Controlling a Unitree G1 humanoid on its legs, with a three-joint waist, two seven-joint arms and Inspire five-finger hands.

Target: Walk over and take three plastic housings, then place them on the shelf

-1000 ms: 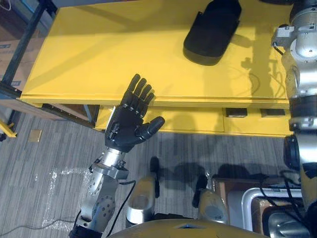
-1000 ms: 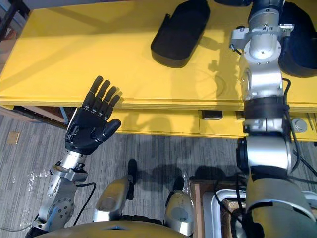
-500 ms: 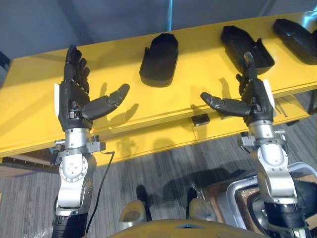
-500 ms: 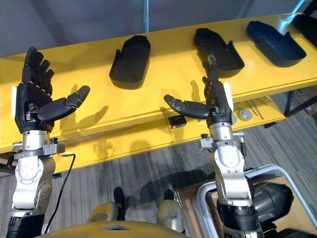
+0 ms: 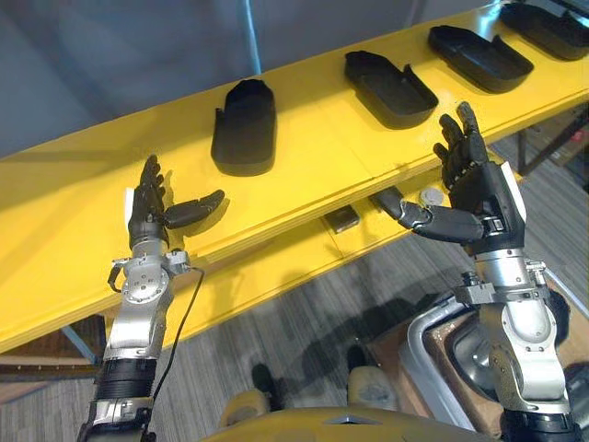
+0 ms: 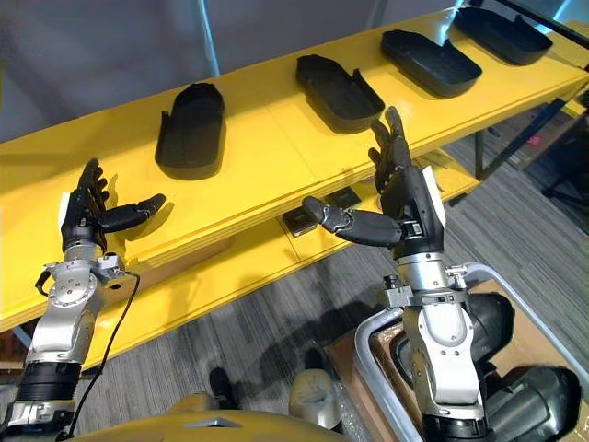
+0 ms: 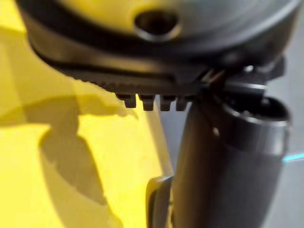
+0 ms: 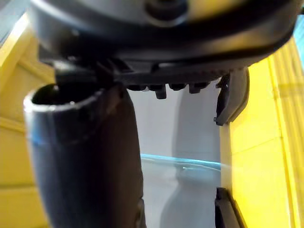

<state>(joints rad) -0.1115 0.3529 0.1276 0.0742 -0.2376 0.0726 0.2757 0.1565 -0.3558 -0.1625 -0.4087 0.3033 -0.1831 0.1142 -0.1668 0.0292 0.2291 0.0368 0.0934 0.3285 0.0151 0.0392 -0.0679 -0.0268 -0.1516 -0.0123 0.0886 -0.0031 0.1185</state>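
Observation:
Several black plastic housings lie in a row on the yellow table top: one at the left, one in the middle and others further right. My left hand is raised at the table's front edge, open with its thumb out, short of the left housing. My right hand is raised in front of the table, open with straight fingers, below the middle housing. Neither hand holds anything. A housing's edge appears past the fingers in the right wrist view.
A lower yellow ledge under the table top carries a small dark block and a round silver part. Grey floor lies in front. A brown box with a metal frame stands at my lower right. A grey wall backs the table.
The whole picture has shifted, and more housings have come into view. The left hand, already raised a second ago, is now a little lower. Both hands stay open.

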